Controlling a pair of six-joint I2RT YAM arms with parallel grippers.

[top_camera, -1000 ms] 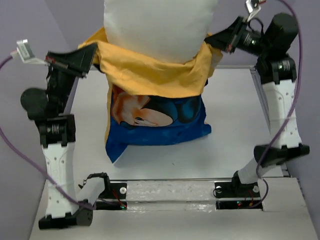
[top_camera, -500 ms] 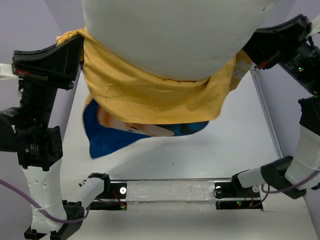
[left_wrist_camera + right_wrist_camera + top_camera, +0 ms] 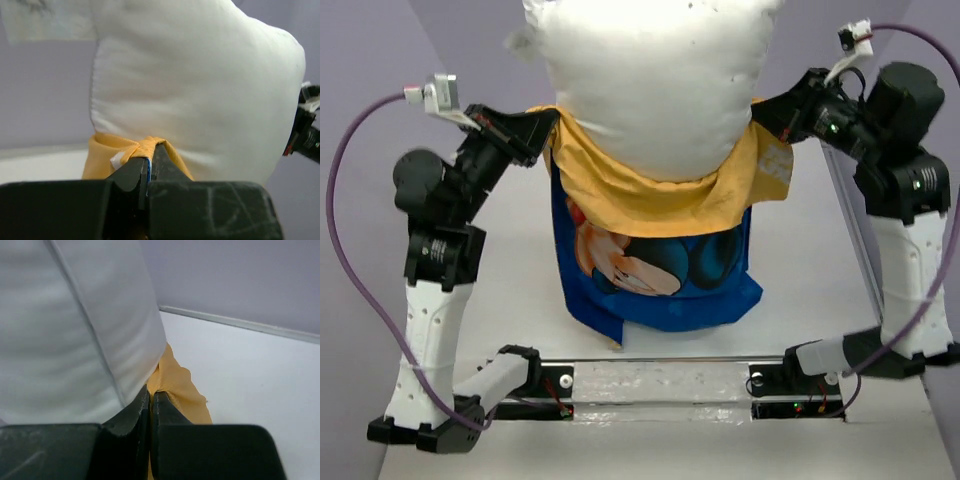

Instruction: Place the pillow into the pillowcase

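The white pillow (image 3: pixel 650 85) stands upright with its lower part inside the pillowcase (image 3: pixel 660 270), whose orange-yellow mouth is folded down over the blue cartoon face. Its upper half sticks out above the mouth. My left gripper (image 3: pixel 548 128) is shut on the left edge of the mouth; the left wrist view shows orange and blue cloth (image 3: pixel 142 152) pinched between the jaws, with the pillow (image 3: pixel 200 85) behind. My right gripper (image 3: pixel 767 112) is shut on the right edge of the mouth; orange cloth (image 3: pixel 177 390) runs from its tips, beside the pillow (image 3: pixel 75 330). The case's bottom hangs above the table.
The white table (image 3: pixel 810 290) ends at a metal rail (image 3: pixel 665 382) in front, where both arm bases are bolted. A raised frame edge (image 3: pixel 850 240) runs along the right side. Purple walls stand behind and at both sides.
Both grippers have dropped back down after lifting the case and pillow high toward the camera. The case's bottom still hangs above the table and the pillow looks smaller again.
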